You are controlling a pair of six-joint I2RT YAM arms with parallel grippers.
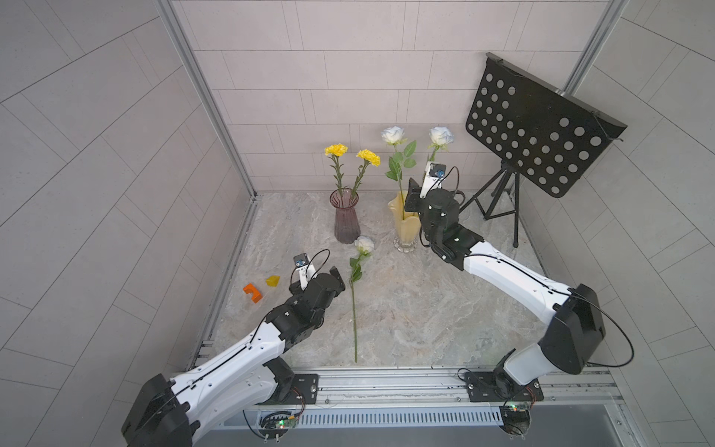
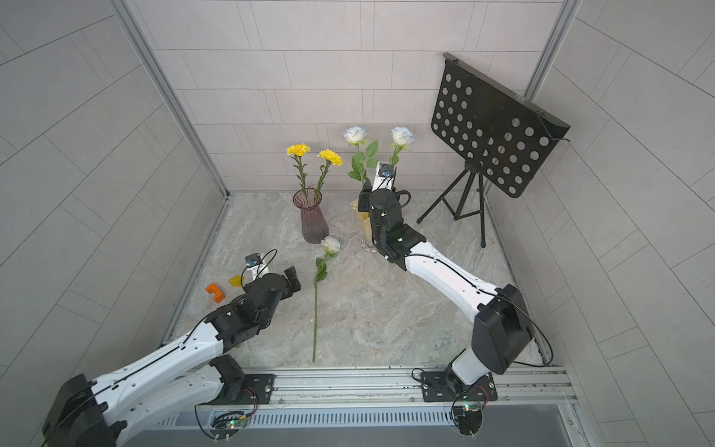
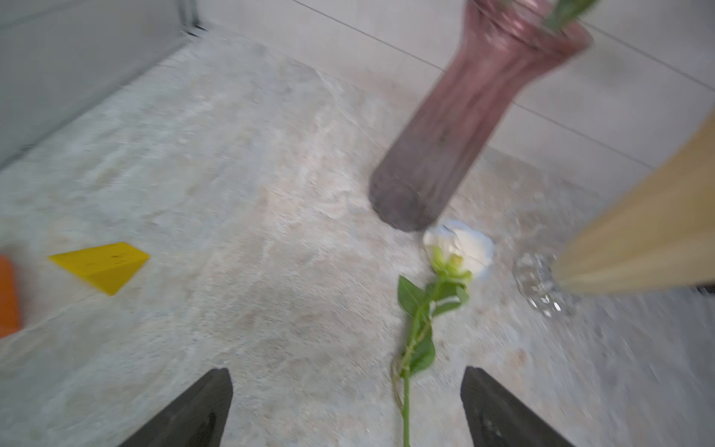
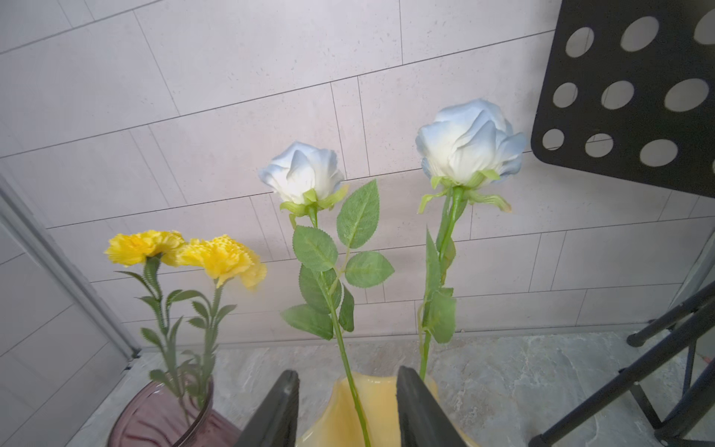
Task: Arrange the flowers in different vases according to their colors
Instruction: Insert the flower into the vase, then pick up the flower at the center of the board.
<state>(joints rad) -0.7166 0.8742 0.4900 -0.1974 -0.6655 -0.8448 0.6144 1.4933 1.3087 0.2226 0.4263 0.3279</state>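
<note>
Lying flat, white rose (image 1: 356,274), leafy green stem; left claw (image 3: 346,371) wide; right claw (image 4: 348,371) parted.

No legible text, label, brand, number or sign in any view.

Closest candidates checked:
- Wrist camera module (image 1: 438,170) on the right arm: a blue mark on its face, too small to read (same in both top views).
- Circuit board (image 1: 284,423) below the front rail: lit green and red dots only; any print on it is too small to make out.
- Second circuit board (image 2: 470,407) under the right arm's base: the same, lights but no readable marking.
</note>
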